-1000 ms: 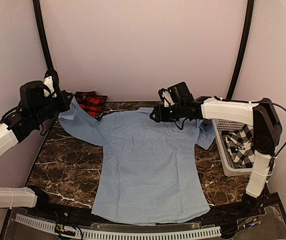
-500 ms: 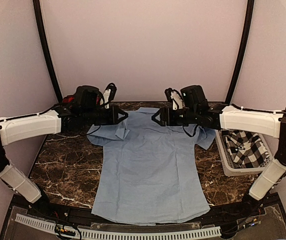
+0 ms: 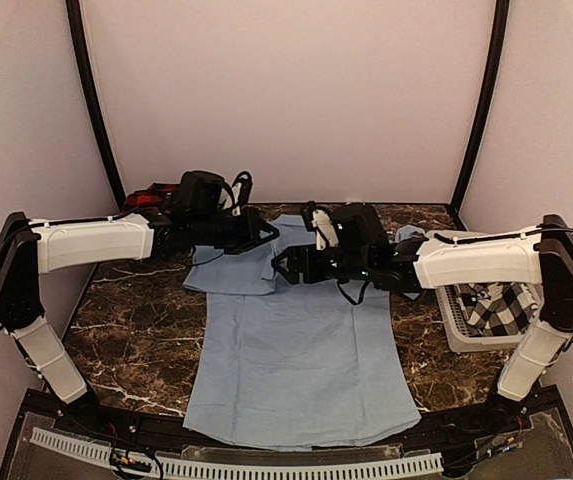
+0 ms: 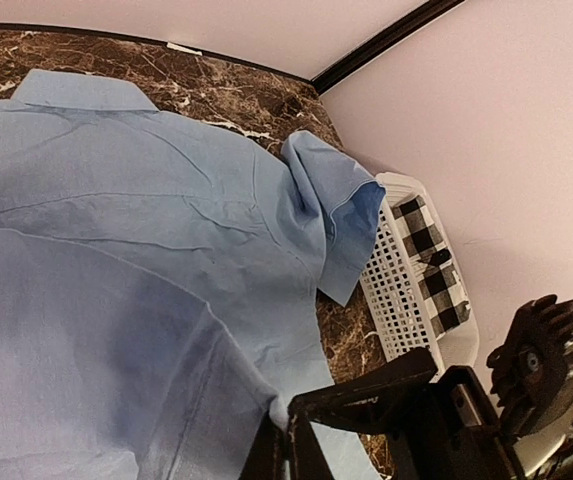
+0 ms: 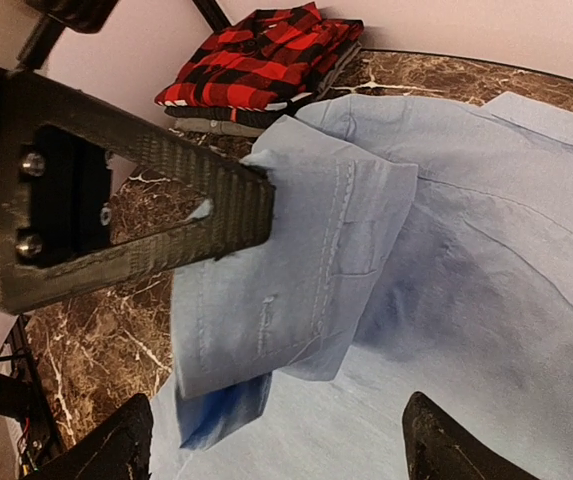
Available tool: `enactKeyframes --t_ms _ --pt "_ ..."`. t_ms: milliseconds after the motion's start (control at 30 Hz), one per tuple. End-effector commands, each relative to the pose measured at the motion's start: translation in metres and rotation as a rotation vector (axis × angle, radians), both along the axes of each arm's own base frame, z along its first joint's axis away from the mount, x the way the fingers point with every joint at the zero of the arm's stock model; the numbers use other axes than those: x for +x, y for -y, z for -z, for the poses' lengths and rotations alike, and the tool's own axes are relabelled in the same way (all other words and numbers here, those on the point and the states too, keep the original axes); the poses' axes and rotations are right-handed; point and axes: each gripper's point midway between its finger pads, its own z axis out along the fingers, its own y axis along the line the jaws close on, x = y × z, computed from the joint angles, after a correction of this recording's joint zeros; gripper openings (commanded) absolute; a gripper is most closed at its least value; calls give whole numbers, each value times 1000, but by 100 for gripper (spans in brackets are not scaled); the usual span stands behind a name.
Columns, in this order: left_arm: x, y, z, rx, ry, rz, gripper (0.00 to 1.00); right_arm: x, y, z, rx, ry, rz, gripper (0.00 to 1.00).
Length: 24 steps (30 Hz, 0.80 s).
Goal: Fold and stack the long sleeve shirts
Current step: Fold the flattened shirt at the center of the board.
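The plain light blue collared cloth shirt point(image 3: 306, 350) lies flat on the dark marble worktop point(image 3: 126, 335). Its folded-in sleeve point(image 5: 286, 280), pinched in the left jaws, runs crosswise just ahead of the wide-open right jaws.

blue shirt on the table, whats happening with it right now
The light blue shirt lies spread flat on the marble table. The left gripper is shut on one sleeve, holding it folded in over the chest, while the right gripper hovers open well above the cloth. A red-and-black plaid shirt sits folded at the back left, and a black-and-white checked shirt lies in the white basket on the right.
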Motion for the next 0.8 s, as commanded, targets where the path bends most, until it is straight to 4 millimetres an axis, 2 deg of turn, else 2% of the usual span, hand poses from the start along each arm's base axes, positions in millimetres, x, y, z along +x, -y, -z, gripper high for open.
enactKeyframes --t_ms 0,167,267,333,500,533,567,633,700,767 --pt "-1 9 -15 -38 3 19 0 25 -14 -13 15 78 71 83" --pt "-2 11 -14 -29 -1 31 0 35 -22 -11 -3 90 98 78" --pt "-3 12 -12 -20 -7 36 0 40 -24 -10 -6 86 114 68" --pt "-3 12 -11 -11 -12 33 0 42 -26 -8 -12 79 118 55" --pt "-1 6 -19 14 3 8 1 43 -24 0 -37 57 133 7" --pt "0 4 -19 25 0 -2 4 43 -22 0 -40 58 137 0" --pt "0 3 -21 27 1 -5 6 43 -21 0 -44 61 142 0" --pt "0 -3 -21 45 -1 -28 21 44 -17 0 -54 65 154 0" --pt "-1 -11 -21 67 -5 -55 40 46 -11 3 -78 59 172 0" --pt "-3 -19 -21 84 0 -81 50 48 -5 9 -98 50 183 0"
